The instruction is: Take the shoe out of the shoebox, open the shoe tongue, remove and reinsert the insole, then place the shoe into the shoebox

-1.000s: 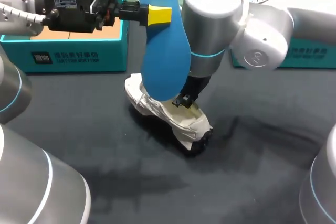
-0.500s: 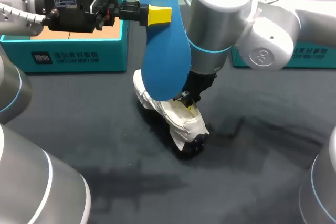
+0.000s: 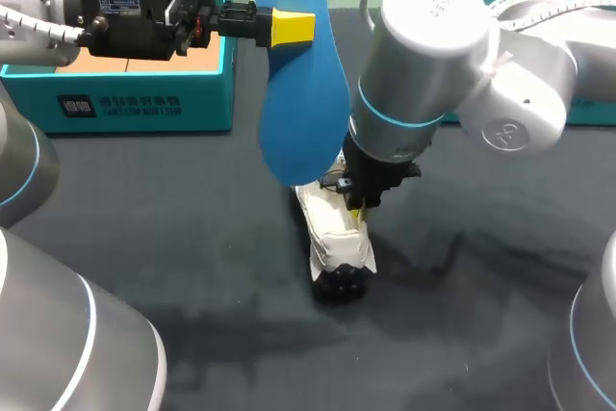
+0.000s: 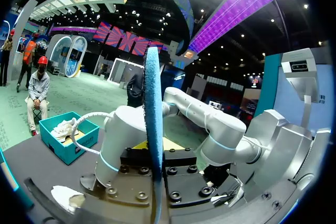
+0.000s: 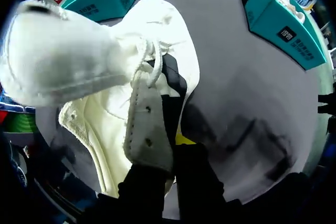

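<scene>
Shoe (image 3: 332, 243) swings round, heel to lower frame — right gripper (image 3: 356, 211) pinches its eyelet flap, left gripper (image 3: 289, 26) clamps the insole (image 3: 298, 93) — readying reinsertion.

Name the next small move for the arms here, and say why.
Probably lower the left claw so the blue insole drops its lower end toward the opening of the shoe. The insole hangs upright just above the white shoe, gripped near its upper part, while the right claw pinches the shoe's eyelet flap on the table.
</scene>
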Motion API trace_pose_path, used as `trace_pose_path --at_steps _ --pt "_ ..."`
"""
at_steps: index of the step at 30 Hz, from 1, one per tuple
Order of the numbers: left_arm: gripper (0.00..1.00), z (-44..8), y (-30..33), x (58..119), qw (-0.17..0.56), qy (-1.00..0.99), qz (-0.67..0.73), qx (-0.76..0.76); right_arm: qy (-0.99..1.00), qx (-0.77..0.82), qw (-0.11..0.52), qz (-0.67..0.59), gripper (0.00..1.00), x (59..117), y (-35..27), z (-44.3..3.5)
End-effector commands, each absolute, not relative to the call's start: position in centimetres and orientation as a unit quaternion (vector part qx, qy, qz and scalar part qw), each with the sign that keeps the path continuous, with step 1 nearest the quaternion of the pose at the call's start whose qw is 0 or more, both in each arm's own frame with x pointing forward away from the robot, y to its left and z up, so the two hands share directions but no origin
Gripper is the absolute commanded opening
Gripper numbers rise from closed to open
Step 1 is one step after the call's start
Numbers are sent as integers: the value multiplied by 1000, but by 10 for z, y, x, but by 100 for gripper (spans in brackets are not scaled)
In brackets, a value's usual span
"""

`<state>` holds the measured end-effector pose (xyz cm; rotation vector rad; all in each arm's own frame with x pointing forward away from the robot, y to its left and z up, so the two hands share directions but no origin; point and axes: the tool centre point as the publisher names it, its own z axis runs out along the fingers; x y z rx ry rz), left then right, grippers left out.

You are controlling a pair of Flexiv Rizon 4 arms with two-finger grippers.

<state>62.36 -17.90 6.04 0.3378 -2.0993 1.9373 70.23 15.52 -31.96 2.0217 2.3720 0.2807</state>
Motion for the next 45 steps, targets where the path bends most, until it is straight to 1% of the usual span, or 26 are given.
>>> trace_pose_path --at_steps 1,27,41,42,45 --pt "0 59 -180 624 132 -723 668 116 749 655 9 97 0 698 157 -322" --pt "0 59 -180 624 132 -723 668 116 735 664 -52 127 0 697 151 -383" --pt "0 59 -180 624 132 -723 668 116 740 657 -70 127 0 699 148 -396" --pt "0 59 -180 624 132 -723 668 116 740 657 -71 126 12 699 147 -396" --pt "0 59 -180 624 132 -723 668 116 741 656 -71 123 43 699 146 -395"
